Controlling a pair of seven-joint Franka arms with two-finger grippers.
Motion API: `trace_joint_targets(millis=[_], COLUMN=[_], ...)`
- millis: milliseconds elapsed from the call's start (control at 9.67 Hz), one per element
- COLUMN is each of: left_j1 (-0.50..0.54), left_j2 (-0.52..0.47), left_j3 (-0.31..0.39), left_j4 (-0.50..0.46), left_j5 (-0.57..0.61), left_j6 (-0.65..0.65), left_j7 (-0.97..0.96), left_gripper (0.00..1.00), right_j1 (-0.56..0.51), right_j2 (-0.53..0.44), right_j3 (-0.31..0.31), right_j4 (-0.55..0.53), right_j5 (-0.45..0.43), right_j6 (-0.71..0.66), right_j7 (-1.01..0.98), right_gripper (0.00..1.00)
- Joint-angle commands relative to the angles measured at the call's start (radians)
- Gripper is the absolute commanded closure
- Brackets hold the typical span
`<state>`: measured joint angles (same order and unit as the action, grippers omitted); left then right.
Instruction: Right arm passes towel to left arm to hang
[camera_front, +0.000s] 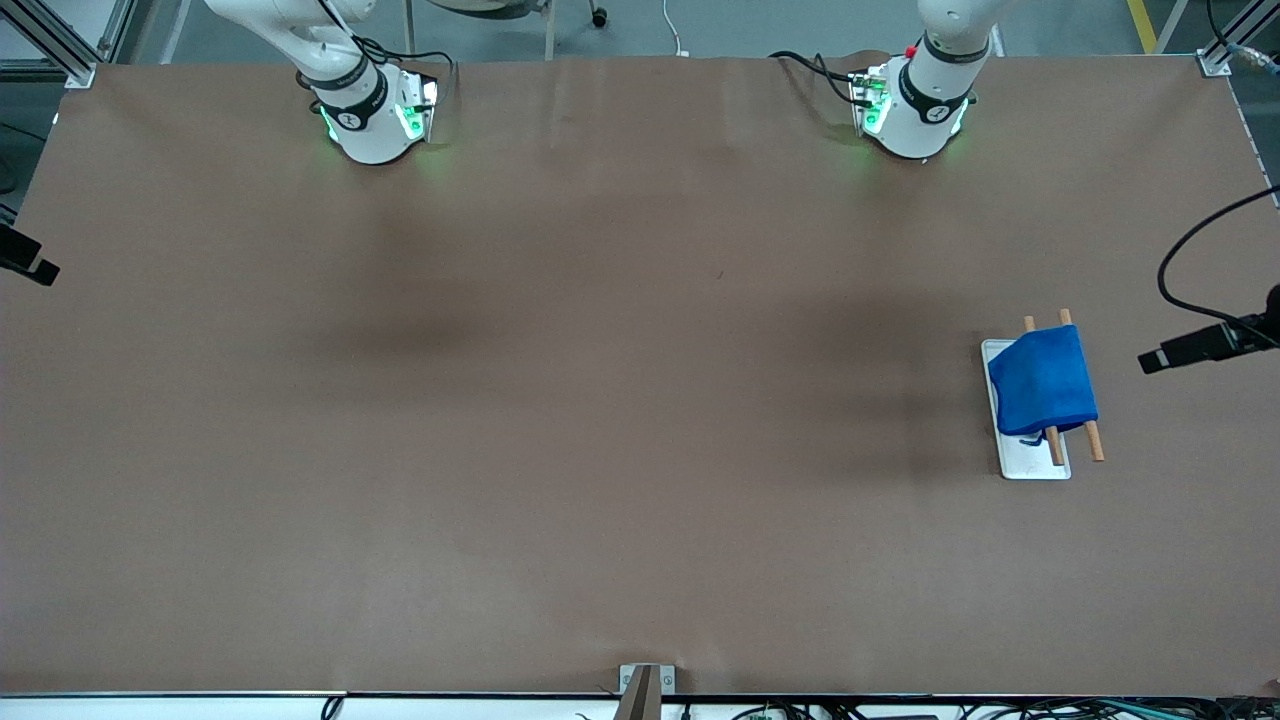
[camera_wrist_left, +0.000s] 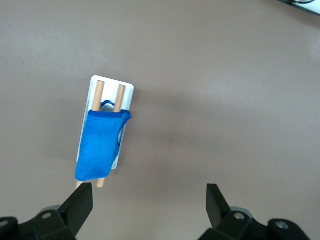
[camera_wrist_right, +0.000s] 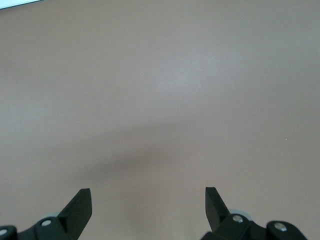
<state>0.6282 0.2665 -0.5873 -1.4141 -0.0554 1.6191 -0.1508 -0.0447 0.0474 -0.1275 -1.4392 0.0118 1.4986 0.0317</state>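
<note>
The blue towel (camera_front: 1043, 380) hangs over two wooden rods (camera_front: 1093, 440) of a small rack with a white base (camera_front: 1035, 465), toward the left arm's end of the table. It also shows in the left wrist view (camera_wrist_left: 98, 145), draped over the rods (camera_wrist_left: 99, 92). My left gripper (camera_wrist_left: 150, 197) is open and empty, high above the table beside the rack. My right gripper (camera_wrist_right: 148, 200) is open and empty over bare table. In the front view the right arm's base (camera_front: 370, 110) and the left arm's base (camera_front: 912, 105) show; both hands are partly out of that view.
A brown mat (camera_front: 600, 400) covers the table. My black grippers are at both table ends (camera_front: 1200, 345) (camera_front: 25, 258). A small bracket (camera_front: 645, 685) sits at the table edge nearest the front camera.
</note>
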Motion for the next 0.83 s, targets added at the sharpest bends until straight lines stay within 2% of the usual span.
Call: trace_joint_targets(millis=[0,103,310,414,517,724], left_j1=[0.005,-0.054,-0.280,-0.348,-0.376,-0.454], left_j2=[-0.067,-0.110,-0.180,-0.216,-0.243,-0.337], left_j3=[-0.017,0.012,0.233,0.286,0.308,0.384], left_j4=[-0.034,-0.040,-0.042,-0.049,-0.057,-0.141], left_j5=[0.026,0.026,0.026,0.026,0.026,0.026], left_j6=[-0.019,-0.021,-0.060,-0.076,-0.099,-0.123], left_j7=[-0.001,0.008,0.013,0.013,0.013,0.089], left_gripper=[0.00,0.00,0.00,0.00,0.00,0.00], right_j1=[-0.009,-0.009,-0.008,-0.007,-0.009,-0.011], right_j2=[-0.006,-0.006,-0.006,-0.006,-0.006,-0.006], right_j3=[0.009,0.009,0.009,0.009,0.009,0.009], right_j4=[-0.007,-0.007,-0.007,-0.007,-0.007,-0.007], right_j5=[-0.012,-0.012,-0.012,-0.009,-0.001,0.002], right_j6=[0.002,0.002,0.002,0.002,0.002,-0.001], right_j7=[0.010,0.010,0.010,0.010,0.010,0.010], right_gripper=[0.00,0.00,0.00,0.00,0.00,0.00])
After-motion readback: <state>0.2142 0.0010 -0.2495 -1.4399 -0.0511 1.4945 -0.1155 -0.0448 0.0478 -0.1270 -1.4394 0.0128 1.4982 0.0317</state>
